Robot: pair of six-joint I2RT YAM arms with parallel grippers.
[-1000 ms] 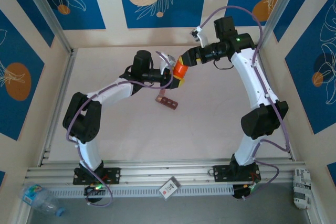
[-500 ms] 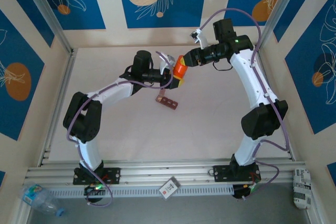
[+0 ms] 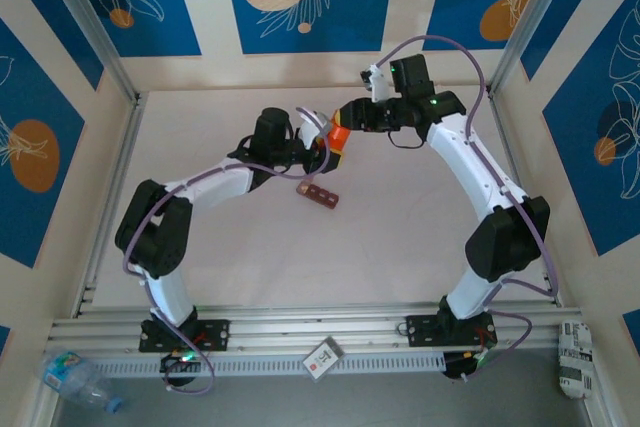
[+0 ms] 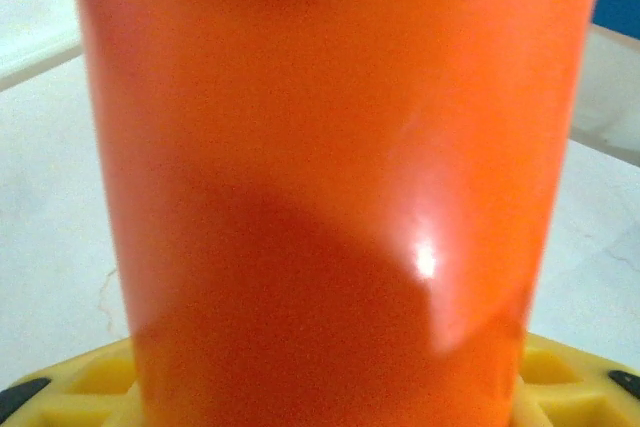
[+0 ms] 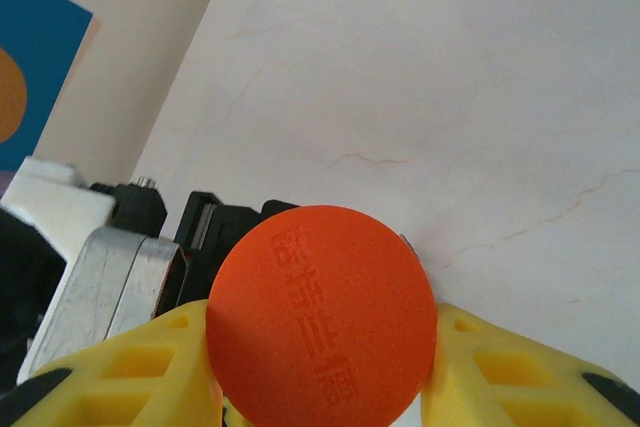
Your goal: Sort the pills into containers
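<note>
Above the middle of the desk [image 3: 400, 237], toward its far edge, the left hand [image 3: 322, 143] and right hand [image 3: 346, 123] both clamp the orange bottle [image 3: 338, 137]. Just nearer, the containers [image 3: 318, 194] lie flat, with open desk toward the near and right edges.

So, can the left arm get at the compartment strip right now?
Probably not yet: the left tool is full, clamped on the orange bottle that the right tool also grips. The strip itself lies bare on the table nearby.
</note>
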